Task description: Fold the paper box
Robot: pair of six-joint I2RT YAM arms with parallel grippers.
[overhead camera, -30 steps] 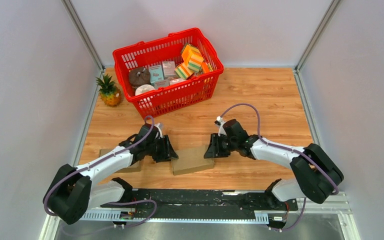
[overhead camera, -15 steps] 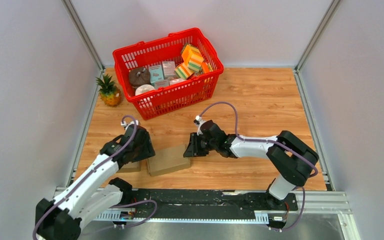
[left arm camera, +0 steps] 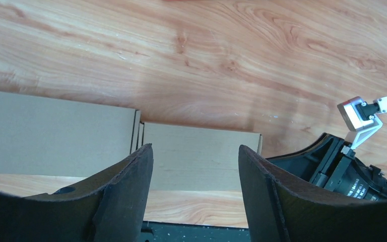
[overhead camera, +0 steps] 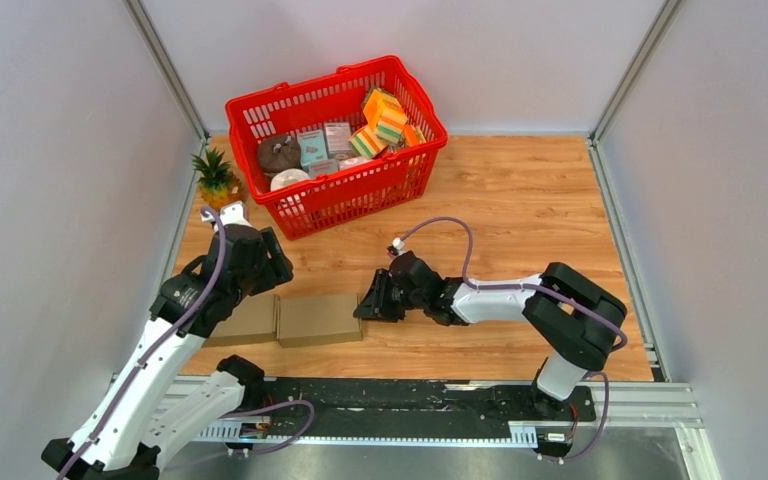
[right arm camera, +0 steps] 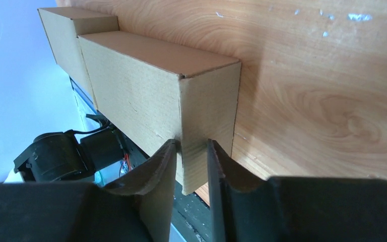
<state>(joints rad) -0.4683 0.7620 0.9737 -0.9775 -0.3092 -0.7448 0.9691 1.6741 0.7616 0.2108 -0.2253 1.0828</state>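
A brown paper box (overhead camera: 318, 318) lies near the table's front edge, end to end with a second brown box (overhead camera: 245, 320) on its left. My right gripper (overhead camera: 368, 305) is slightly open against the right end wall of the paper box; in the right wrist view the fingertips stand apart against that cardboard wall, with the box (right arm camera: 131, 91) stretching away from them. My left gripper (overhead camera: 272, 272) is open and empty, held above the boxes. In the left wrist view its fingers (left arm camera: 195, 151) frame the paper box (left arm camera: 206, 138) from above, and the second box (left arm camera: 55, 131) lies to the left.
A red basket (overhead camera: 360, 190) with several items stands at the back. A small pineapple (overhead camera: 218, 182) is at its left. The black rail (overhead camera: 390, 400) runs along the near edge. Grey walls close in both sides.
My right gripper has pushed the paper box leftward until it sits against the second box. My left arm has lifted and drawn back to the left, off the boxes.
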